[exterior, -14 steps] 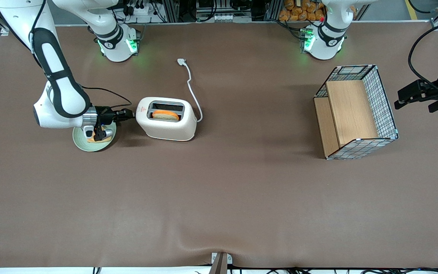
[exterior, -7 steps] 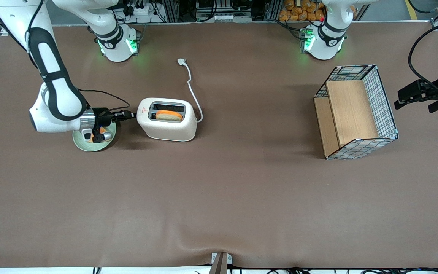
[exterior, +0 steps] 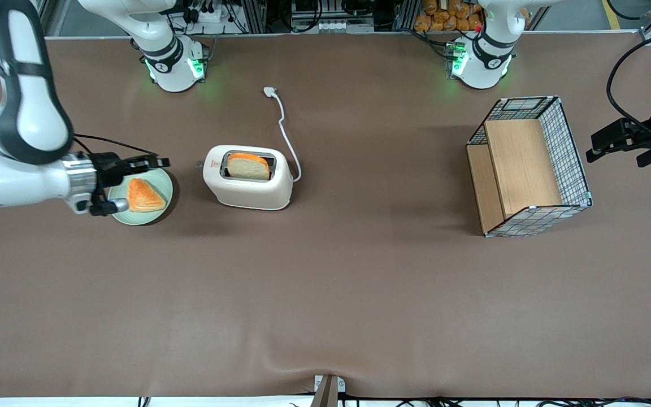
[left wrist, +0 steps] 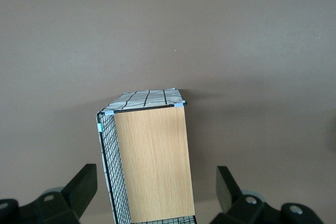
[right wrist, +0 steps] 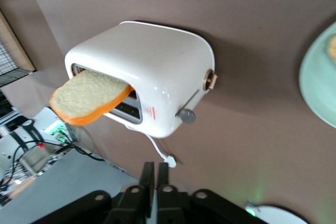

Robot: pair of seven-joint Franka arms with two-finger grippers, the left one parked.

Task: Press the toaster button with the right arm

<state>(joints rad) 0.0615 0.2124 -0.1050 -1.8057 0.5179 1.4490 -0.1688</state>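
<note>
End effector (exterior: pixel 153 163) is pinched shut, empty, well clear of the toaster (exterior: pixel 248 177); I'd approach its button (right wrist: pixel 186 115) dead level.

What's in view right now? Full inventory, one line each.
cream-white rounded plastic toaster: 1, on the brown table, toward the working arm's end
small dark grey toaster button: 1, on the toaster's narrow logo end
bread slice: 1, tan with orange crust, sticking up out of the toaster slot
white cord with plug: 1, trailing from the toaster
pale green plate: 1, beside the toaster
orange pastry: 1, on the plate
wire basket with wooden panels: 1, toward the parked arm's end
right arm: 1, white
gripper: 1, black, shut, above the plate's edge, apart from the toaster
</note>
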